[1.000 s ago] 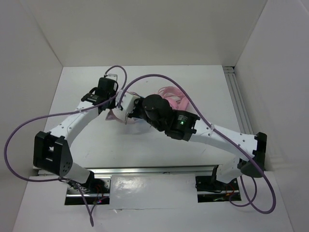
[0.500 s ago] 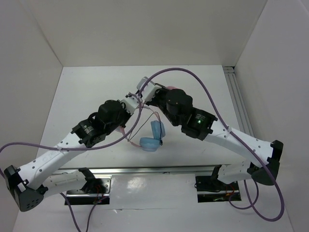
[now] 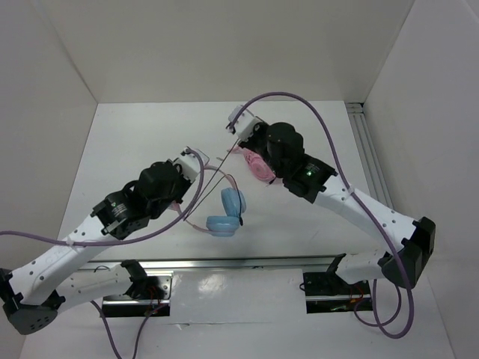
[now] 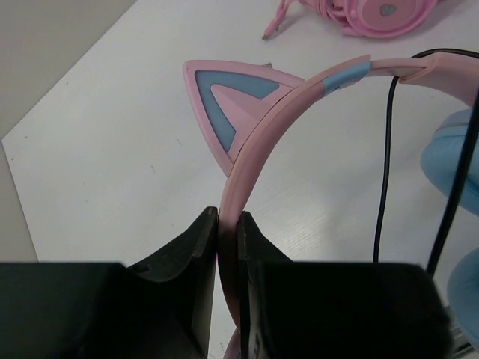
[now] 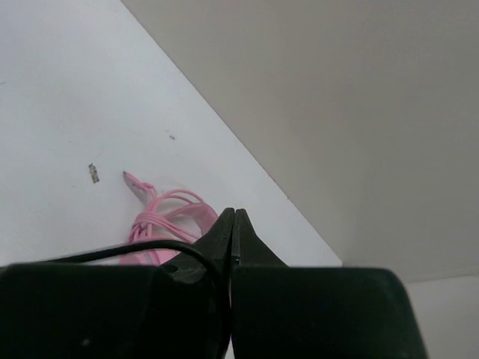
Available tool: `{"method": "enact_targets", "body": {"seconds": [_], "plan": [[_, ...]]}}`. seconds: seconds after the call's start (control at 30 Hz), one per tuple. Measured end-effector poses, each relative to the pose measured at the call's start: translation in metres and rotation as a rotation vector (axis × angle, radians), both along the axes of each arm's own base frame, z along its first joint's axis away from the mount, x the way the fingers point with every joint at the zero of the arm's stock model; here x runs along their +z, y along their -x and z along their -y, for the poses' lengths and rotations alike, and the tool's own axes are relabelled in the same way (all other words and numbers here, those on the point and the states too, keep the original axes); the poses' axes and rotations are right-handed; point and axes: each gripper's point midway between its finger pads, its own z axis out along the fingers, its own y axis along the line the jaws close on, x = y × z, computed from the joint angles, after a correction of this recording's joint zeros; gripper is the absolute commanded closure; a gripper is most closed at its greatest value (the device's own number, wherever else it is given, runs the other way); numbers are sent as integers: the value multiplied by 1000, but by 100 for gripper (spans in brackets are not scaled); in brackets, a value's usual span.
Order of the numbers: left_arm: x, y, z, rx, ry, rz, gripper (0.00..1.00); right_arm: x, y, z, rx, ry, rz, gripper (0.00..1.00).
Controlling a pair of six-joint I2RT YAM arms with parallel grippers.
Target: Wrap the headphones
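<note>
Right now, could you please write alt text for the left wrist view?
Black fingers pinch a thin pink headband near its pink-and-blue cat ear. A black cable and light blue ear cup are at right; all-pink headphones lie behind on the white table.

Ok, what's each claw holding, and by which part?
Left claw grips the headphones by the pink headband; right claw pinches their black cable.

One blue-cupped headphones (image 3: 221, 224), one all-pink headphones (image 3: 260, 168), two arms, left (image 3: 142, 198) and right (image 3: 359, 206)
</note>
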Motion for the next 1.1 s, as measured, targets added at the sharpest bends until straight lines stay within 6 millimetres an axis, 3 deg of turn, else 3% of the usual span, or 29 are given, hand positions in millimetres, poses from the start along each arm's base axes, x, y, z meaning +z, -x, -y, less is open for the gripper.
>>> {"method": "enact_targets", "body": {"seconds": [0.1,0.2,0.53,0.87,0.97,1.1], "plan": [[15,6,-8,16,22,12,100,-1,-17,19,-43,-50,-14,100],[25,11,-12,27,45,10,100,-2,-26,23,-43,-96,-28,100],[39,20,-20,42,66,-12,100,-26,-39,5,11,-161,-106,100],[111,30,-41,138,210,61,100,-59,-62,5,24,-230,-180,100],[122,37,-39,105,242,55,100,-70,-68,-3,39,-230,-209,100],[123,40,-34,86,232,6,100,-75,-70,-8,50,-235,-226,100]]}}
